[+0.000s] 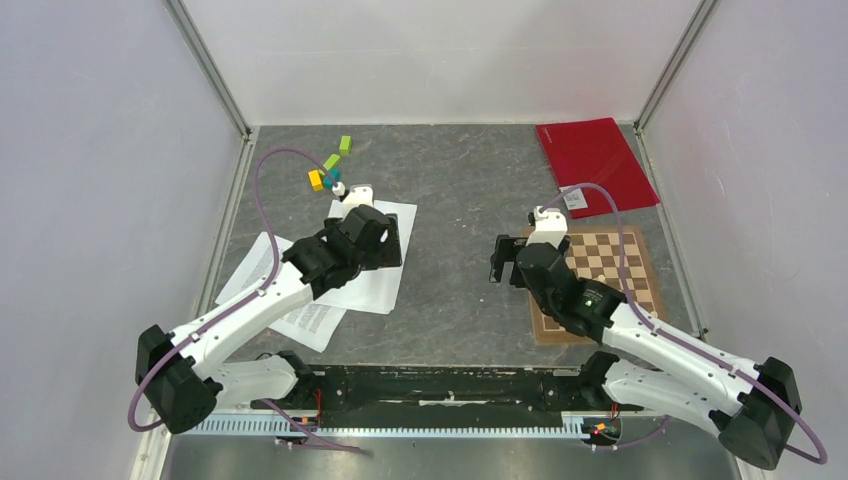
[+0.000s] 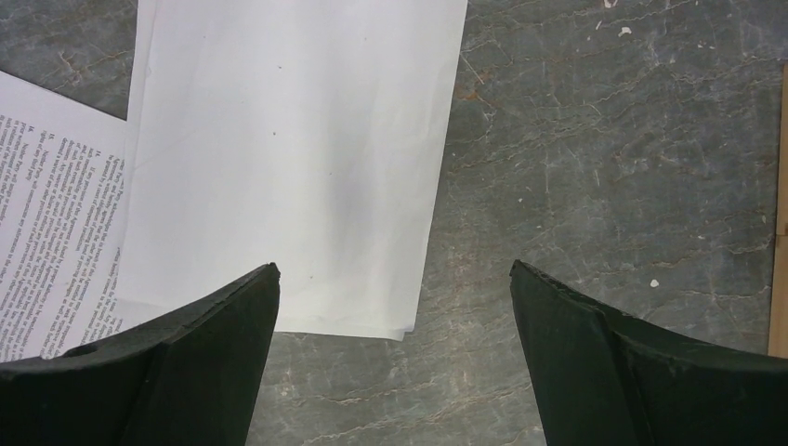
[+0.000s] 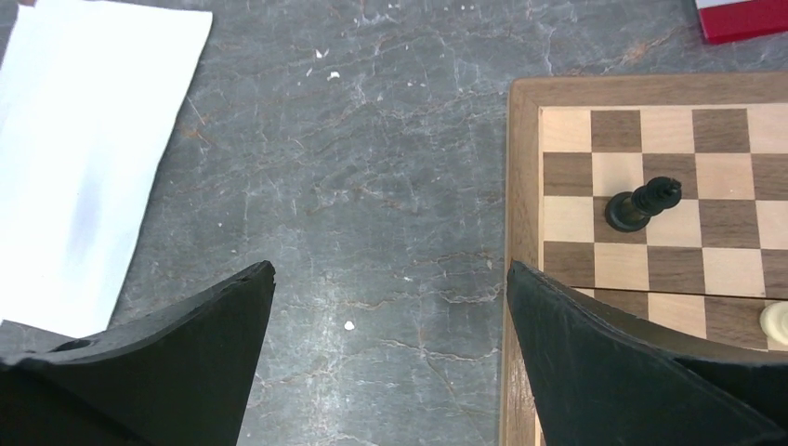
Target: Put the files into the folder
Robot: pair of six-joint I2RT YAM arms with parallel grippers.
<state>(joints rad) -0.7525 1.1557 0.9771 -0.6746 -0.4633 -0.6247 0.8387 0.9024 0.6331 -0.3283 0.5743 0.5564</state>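
The files (image 1: 372, 286) lie on the left of the table: blank-faced white sheets (image 2: 288, 158) overlapping a sheet of dense black text (image 2: 56, 242). The red folder (image 1: 595, 160) lies closed at the back right, with a white label near its front edge; its corner shows in the right wrist view (image 3: 743, 19). My left gripper (image 1: 393, 240) is open and empty over the right edge of the sheets (image 2: 395, 269). My right gripper (image 1: 503, 258) is open and empty over bare table beside the chessboard's left edge (image 3: 390, 268).
A brown chessboard (image 1: 600, 262) lies under the right arm, with a black piece (image 3: 641, 204) and a white piece (image 3: 776, 321) on it. Small yellow, green and teal blocks (image 1: 330, 165) sit behind the sheets. Walls close in the table on three sides.
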